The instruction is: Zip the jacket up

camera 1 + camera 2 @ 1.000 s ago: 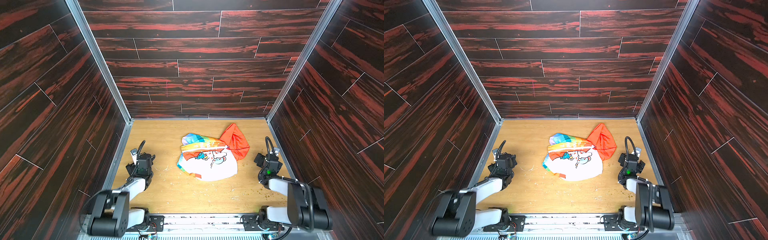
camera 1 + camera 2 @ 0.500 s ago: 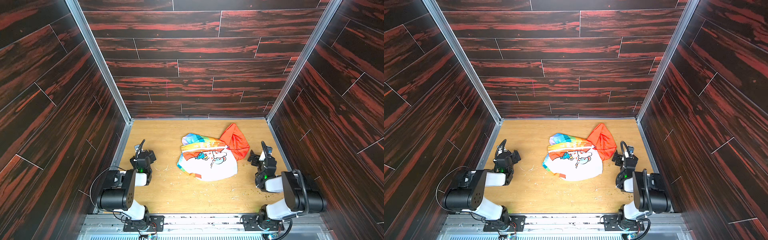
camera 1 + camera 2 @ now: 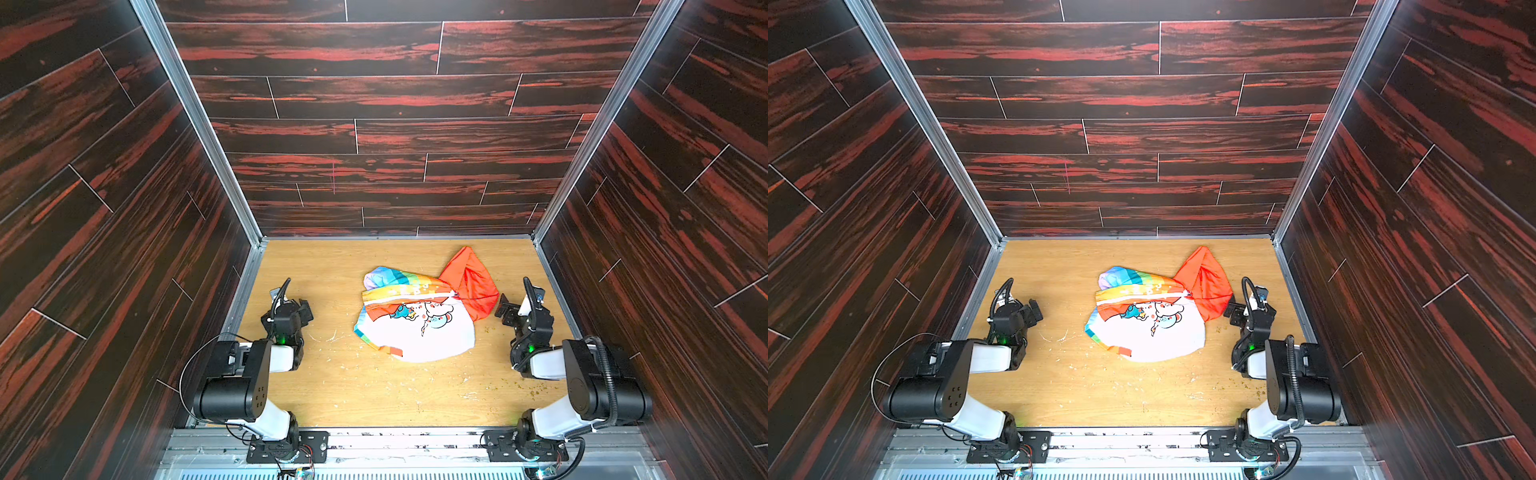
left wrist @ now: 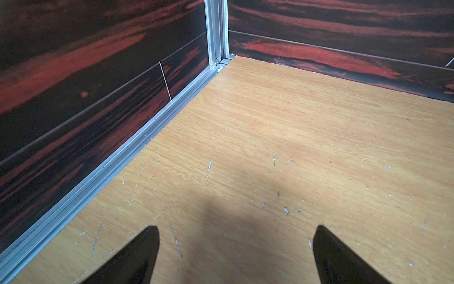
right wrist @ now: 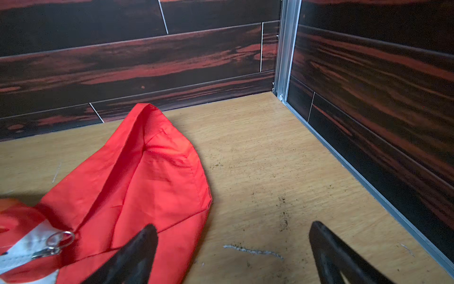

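- So, the jacket (image 3: 419,328) lies crumpled on the table (image 3: 332,395), right of centre, orange hood (image 3: 469,282) pointing at the right gripper (image 3: 508,311).
- Both grippers hang wide open, holding nothing; the left gripper (image 3: 305,311) is well apart from the cloth.
- The zip line (image 3: 411,297) runs roughly sideways across the table, and the ring pull (image 5: 60,239) sits at the hood end, well to the left of the right fingers (image 5: 137,250).
- I reckon the right arm is nearer for the pull, the left for pinning the rainbow edge (image 3: 365,337).
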`<control>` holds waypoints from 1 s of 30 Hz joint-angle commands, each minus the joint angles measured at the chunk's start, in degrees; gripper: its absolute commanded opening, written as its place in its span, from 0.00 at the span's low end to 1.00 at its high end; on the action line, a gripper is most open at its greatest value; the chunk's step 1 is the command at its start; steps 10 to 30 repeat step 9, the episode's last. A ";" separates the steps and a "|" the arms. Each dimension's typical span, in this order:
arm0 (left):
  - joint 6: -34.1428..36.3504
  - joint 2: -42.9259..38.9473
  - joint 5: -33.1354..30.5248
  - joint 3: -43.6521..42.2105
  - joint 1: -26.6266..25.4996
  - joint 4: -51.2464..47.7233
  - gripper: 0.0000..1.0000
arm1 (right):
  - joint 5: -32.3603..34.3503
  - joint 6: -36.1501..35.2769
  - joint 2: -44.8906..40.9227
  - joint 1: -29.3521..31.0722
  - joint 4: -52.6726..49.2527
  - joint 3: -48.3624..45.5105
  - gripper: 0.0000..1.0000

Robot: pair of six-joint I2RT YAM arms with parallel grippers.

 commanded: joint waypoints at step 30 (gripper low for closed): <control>1.28 -1.28 0.60 1.63 0.08 -0.67 1.00 | -3.16 -1.30 0.83 -0.23 1.24 0.57 0.99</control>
